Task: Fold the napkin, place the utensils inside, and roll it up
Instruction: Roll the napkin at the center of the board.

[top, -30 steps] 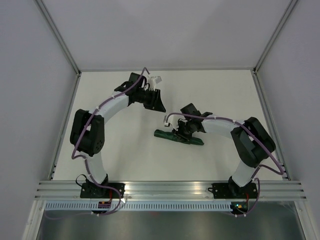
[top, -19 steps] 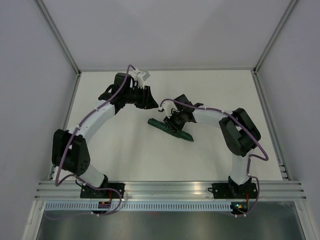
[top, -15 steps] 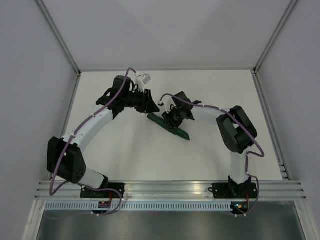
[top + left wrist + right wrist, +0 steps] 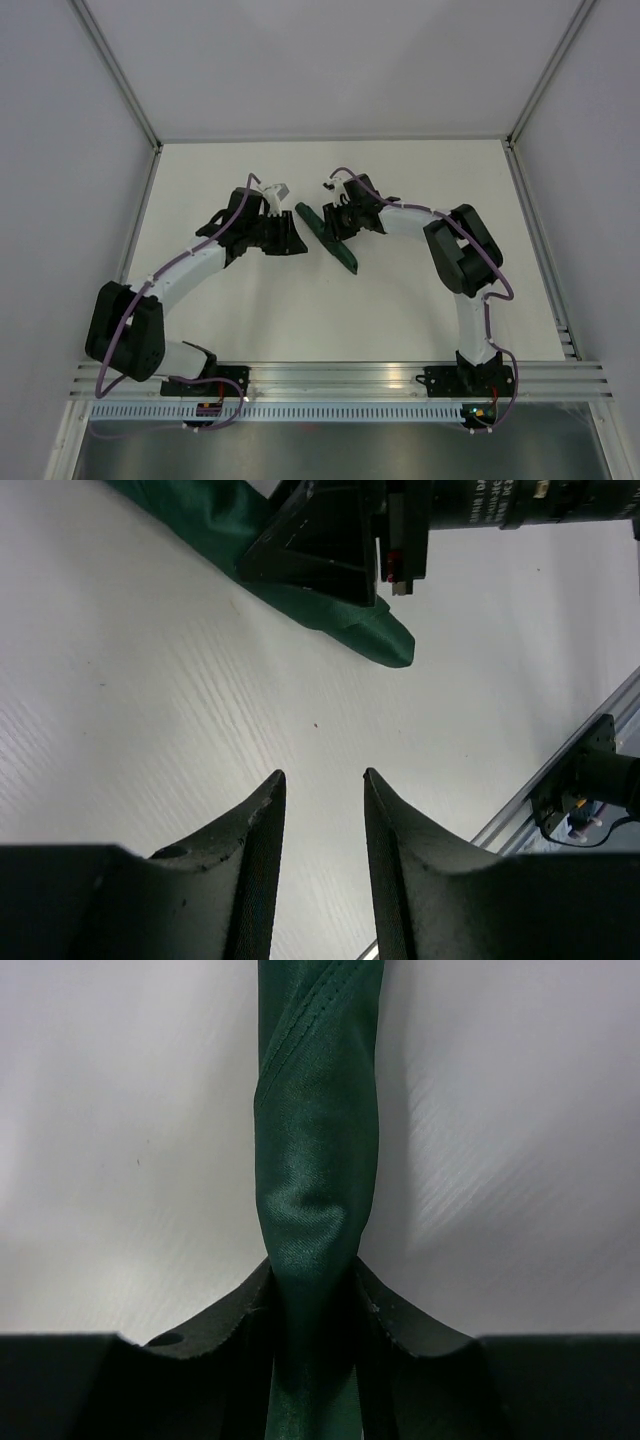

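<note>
Right tool (image 4: 312, 1272) tight around the rolled napkin (image 4: 315, 1110); left tool (image 4: 322, 776) agape and empty; lens lettering (image 4: 490, 492) illegible.

Bright, even diffuse light, shadows soft. Top view sharp. Wrist views: close fingers (image 4: 250, 880) dark and soft-focus; mild sheen on napkin (image 4: 305, 1200).
</note>
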You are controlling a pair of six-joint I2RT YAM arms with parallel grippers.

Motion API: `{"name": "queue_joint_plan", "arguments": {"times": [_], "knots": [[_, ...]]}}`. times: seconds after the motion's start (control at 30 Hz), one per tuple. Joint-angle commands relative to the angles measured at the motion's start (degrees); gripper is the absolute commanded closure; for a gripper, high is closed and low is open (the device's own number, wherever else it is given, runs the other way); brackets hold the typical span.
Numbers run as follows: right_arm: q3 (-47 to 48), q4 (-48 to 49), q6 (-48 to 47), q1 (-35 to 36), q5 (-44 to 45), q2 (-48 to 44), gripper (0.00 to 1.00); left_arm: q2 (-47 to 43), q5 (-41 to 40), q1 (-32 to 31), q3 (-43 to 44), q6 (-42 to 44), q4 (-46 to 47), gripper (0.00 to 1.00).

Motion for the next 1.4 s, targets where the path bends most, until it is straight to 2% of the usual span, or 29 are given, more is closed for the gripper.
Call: {"name": "queue_joint_plan", "arguments": {"times": [0.0, 0.33, 0.57, 0.97, 1.37], "knots": [[-1.1, -5.9, 4.8, -0.4, 6.3, 6.8, 0.6, 3.6, -5.9, 0.1, -1.1, -7.3, 8.6, 0.58], [1.7, -5.1, 7.2, -1.3, 4.2, 8.0, 0.59, 20.6, -8.7, 0.1, 4.4, -14.6, 18.1, 0.65], [2.2, -4.8, 8.0, -1.5, 2.8, 8.2, 0.57, 26.8, -12.2, 0.1, 8.2, -16.5, 18.7, 0.71], [2.9, -5.8, 7.8, -2.0, 0.7, 7.5, 0.51, 30.7, -13.6, 0.0, 11.1, -18.9, 19.3, 0.73], [8.0, -10.1, 6.8, -3.4, -3.8, 8.5, 0.46, 31.5, -13.8, 0.0, 12.6, -19.0, 18.4, 0.73]]}}
